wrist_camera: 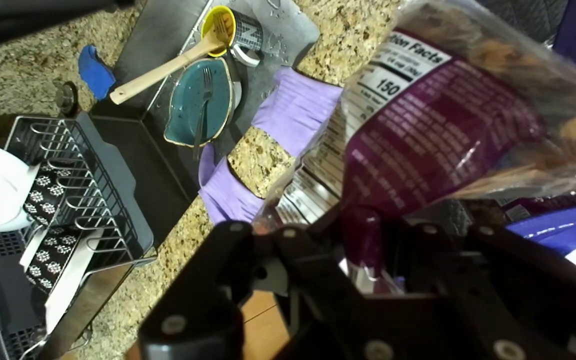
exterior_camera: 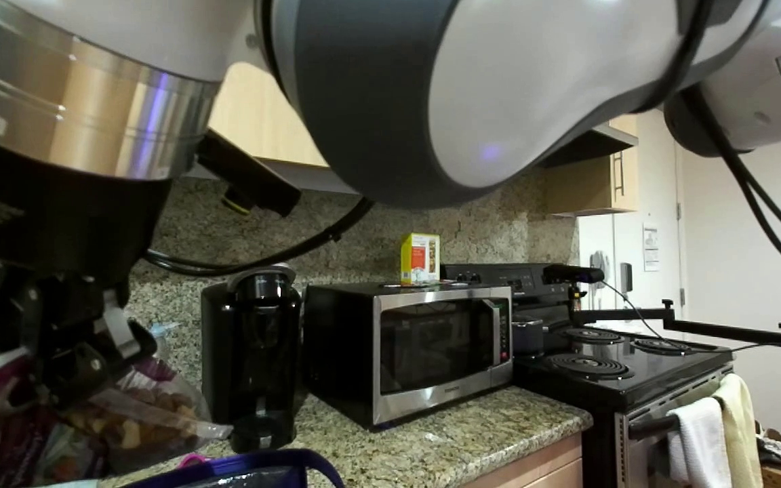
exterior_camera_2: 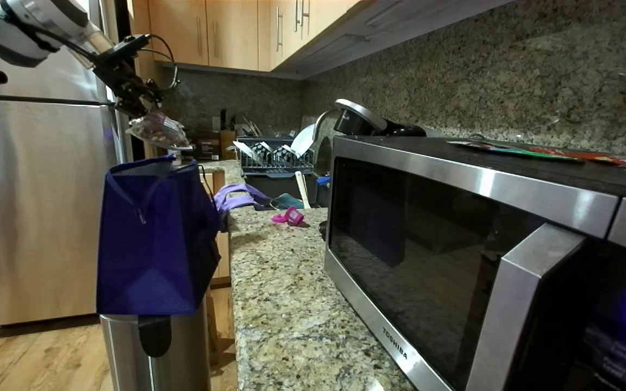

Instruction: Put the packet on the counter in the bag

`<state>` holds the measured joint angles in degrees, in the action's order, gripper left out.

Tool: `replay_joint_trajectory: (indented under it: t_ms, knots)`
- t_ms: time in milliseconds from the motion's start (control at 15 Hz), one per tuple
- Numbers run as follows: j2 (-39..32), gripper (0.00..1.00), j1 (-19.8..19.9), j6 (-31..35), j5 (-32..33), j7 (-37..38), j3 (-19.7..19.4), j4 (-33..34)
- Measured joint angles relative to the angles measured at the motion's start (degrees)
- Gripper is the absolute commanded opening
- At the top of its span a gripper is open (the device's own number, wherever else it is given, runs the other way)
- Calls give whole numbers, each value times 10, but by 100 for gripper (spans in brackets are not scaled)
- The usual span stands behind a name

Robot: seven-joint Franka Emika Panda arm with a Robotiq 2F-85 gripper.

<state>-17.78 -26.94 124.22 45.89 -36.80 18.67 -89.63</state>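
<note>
Packet of clear plastic with a purple printed label [exterior_camera_2: 159, 130] hangs towards the left in an exterior view, its gathered part pinched in the black metal end effector [wrist_camera: 360, 237]. Just beneath, the soft, boxy, deep-blue bag [exterior_camera_2: 144, 250] seems to stand on a rounded steel bin [exterior_camera_2: 187, 355]. Further right runs the speckled grey-brown granite countertop [exterior_camera_2: 275, 309]. Lifting looks done; what seems to remain is lowering the packet into the bag and letting go.

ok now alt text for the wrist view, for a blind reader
The gripper pinches a clear packet printed in maroon, part of the blue bag showing at right. At left are a dish rack and a teal dish holding a fork.
</note>
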Motion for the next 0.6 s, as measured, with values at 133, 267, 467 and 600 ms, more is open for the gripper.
replay_joint_trajectory:
  t_ms: [133, 267, 467, 600]
  knots:
    - [-2, 9, 1, -1, -3, 1, -2, 0]
    - [-9, 8, 7, -1, -19, 1, -3, 0]
    - [-32, 9, 16, -2, -62, 1, -4, 0]
    - [-51, 9, 20, -2, -82, 1, -6, 0]
